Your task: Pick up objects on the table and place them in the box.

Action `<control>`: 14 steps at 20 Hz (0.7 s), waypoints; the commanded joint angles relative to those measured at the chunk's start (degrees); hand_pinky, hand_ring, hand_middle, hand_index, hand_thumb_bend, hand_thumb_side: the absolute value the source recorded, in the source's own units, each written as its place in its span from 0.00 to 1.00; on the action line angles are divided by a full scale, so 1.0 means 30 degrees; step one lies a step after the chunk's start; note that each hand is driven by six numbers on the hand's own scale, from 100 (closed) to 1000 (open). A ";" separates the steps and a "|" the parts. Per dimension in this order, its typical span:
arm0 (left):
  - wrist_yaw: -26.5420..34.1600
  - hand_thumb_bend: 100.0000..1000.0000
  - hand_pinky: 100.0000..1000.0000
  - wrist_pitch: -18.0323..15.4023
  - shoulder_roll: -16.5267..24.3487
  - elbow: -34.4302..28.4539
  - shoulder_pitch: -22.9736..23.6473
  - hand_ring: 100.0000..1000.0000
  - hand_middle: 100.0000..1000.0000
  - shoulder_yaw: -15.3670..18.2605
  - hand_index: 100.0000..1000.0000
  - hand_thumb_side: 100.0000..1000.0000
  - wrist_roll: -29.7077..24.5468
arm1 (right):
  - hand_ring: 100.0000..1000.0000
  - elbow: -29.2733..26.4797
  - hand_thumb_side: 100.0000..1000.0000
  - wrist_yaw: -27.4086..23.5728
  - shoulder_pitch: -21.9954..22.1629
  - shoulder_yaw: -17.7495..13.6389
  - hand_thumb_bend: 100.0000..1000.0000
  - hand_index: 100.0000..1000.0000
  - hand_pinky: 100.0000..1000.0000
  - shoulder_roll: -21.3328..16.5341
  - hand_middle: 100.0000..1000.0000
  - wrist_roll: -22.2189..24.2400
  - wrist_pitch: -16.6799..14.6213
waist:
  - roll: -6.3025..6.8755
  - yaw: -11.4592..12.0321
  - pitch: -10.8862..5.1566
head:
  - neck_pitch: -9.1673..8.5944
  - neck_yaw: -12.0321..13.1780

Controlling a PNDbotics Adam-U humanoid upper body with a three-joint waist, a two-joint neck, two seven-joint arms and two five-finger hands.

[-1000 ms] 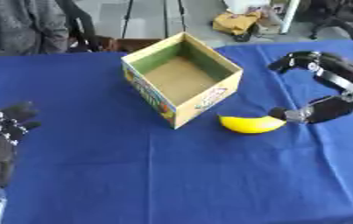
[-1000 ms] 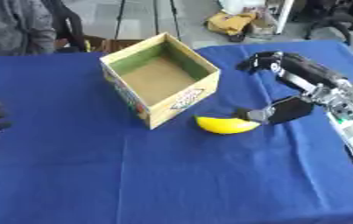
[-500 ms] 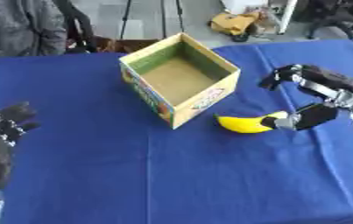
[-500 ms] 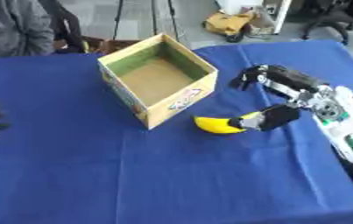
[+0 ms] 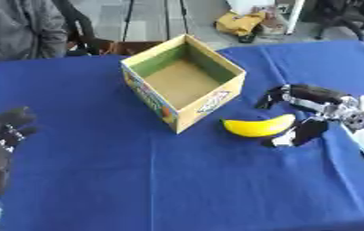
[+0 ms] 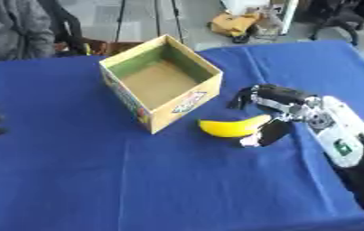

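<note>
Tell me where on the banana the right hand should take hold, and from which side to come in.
Grip the banana around its thick middle, coming from above and from the robot's right. It lies flat on the blue table with its ends curving up toward the far side, and the box stands close on its left, so that side is crowded. The right hand is already open at its right end, probably best placed.

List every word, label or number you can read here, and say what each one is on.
None can be read.
The box has coloured print on its two near outer walls: too blurred to read.
The banana shows no sticker or print.
</note>
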 commanded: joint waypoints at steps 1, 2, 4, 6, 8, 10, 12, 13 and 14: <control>0.0010 0.37 0.73 -0.0028 0.0300 -0.0181 -0.0209 0.76 0.73 -0.0083 0.64 1.00 -0.0068 | 0.69 0.0581 0.54 0.0554 -0.0517 0.0012 0.46 0.80 0.75 -0.0051 0.69 0.0042 -0.0299 | 0.0025 0.0044 -0.0259 | 0.0092 -0.0068; 0.0012 0.37 0.73 -0.0031 0.0302 -0.0182 -0.0214 0.76 0.73 -0.0087 0.64 1.00 -0.0072 | 0.70 0.0702 0.54 0.0635 -0.0493 0.0044 0.46 0.80 0.75 -0.0049 0.69 0.0018 -0.0396 | 0.0034 0.0055 -0.0254 | 0.0090 -0.0074; 0.0014 0.37 0.73 -0.0033 0.0302 -0.0184 -0.0230 0.76 0.73 -0.0095 0.64 1.00 -0.0080 | 0.70 0.0804 0.54 0.0747 -0.0399 0.0092 0.46 0.80 0.75 -0.0103 0.69 -0.0043 -0.0566 | 0.0045 0.0081 -0.0246 | 0.0087 -0.0095; 0.0016 0.37 0.73 -0.0031 0.0298 -0.0187 -0.0249 0.76 0.73 -0.0104 0.64 1.00 -0.0090 | 0.70 0.0862 0.54 0.0830 -0.0344 0.0113 0.46 0.80 0.75 -0.0134 0.69 -0.0088 -0.0656 | 0.0049 0.0103 -0.0240 | 0.0074 -0.0107; 0.0017 0.37 0.73 -0.0030 0.0296 -0.0187 -0.0256 0.76 0.73 -0.0106 0.64 1.00 -0.0096 | 0.70 0.0917 0.54 0.0881 -0.0338 0.0118 0.46 0.80 0.75 -0.0129 0.69 -0.0122 -0.0701 | 0.0050 0.0110 -0.0238 | 0.0071 -0.0111; 0.0017 0.37 0.73 -0.0029 0.0295 -0.0188 -0.0258 0.76 0.73 -0.0106 0.64 1.00 -0.0098 | 0.70 0.0949 0.54 0.0909 -0.0339 0.0119 0.46 0.80 0.75 -0.0124 0.69 -0.0148 -0.0730 | 0.0050 0.0112 -0.0238 | 0.0071 -0.0112; 0.0020 0.37 0.73 -0.0031 0.0293 -0.0194 -0.0278 0.76 0.73 -0.0117 0.64 1.00 -0.0106 | 0.69 0.1105 0.54 0.0970 -0.0385 0.0146 0.46 0.79 0.75 -0.0055 0.68 -0.0120 -0.0711 | 0.0060 0.0169 -0.0226 | 0.0066 -0.0150; 0.0025 0.37 0.73 -0.0030 0.0287 -0.0196 -0.0295 0.76 0.73 -0.0128 0.64 1.00 -0.0112 | 0.69 0.1299 0.54 0.1035 -0.0462 0.0166 0.46 0.79 0.75 0.0027 0.68 -0.0098 -0.0699 | 0.0065 0.0208 -0.0219 | 0.0058 -0.0175; 0.0029 0.37 0.73 -0.0028 0.0281 -0.0198 -0.0308 0.76 0.73 -0.0135 0.64 1.00 -0.0116 | 0.69 0.1466 0.54 0.1090 -0.0530 0.0172 0.46 0.79 0.75 0.0089 0.68 -0.0106 -0.0716 | 0.0068 0.0231 -0.0211 | 0.0050 -0.0190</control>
